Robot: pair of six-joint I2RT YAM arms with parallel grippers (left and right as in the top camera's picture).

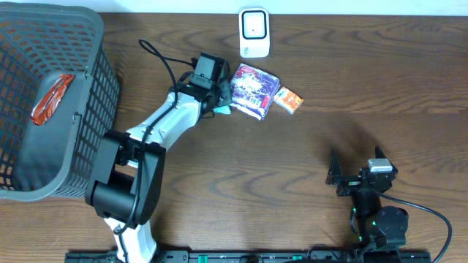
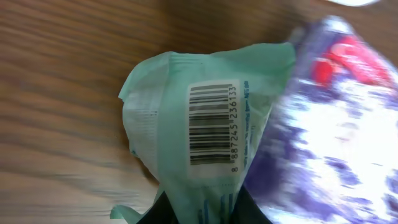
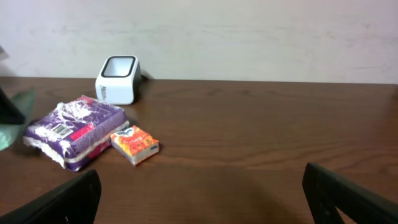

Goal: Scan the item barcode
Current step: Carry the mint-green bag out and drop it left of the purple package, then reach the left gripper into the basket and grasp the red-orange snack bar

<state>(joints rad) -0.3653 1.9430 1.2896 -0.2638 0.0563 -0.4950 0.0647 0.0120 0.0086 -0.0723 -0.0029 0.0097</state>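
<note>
1. Left pincer [image 2: 196,210] was clamped on the tail end of a mint-green plastic packet [image 2: 186,106], holding it low over the brown wooden table [image 1: 219,212], just beside a purple foil pack [image 1: 254,90].
2. The packet's white barcode label [image 2: 213,124] faced the wrist camera, probably so that it stayed exposed for the white box-shaped scanner [image 1: 254,32] beyond the purple pack.
3. Right pincer [image 3: 202,196] gaped wide and empty, well apart, seemingly keeping clear.
</note>
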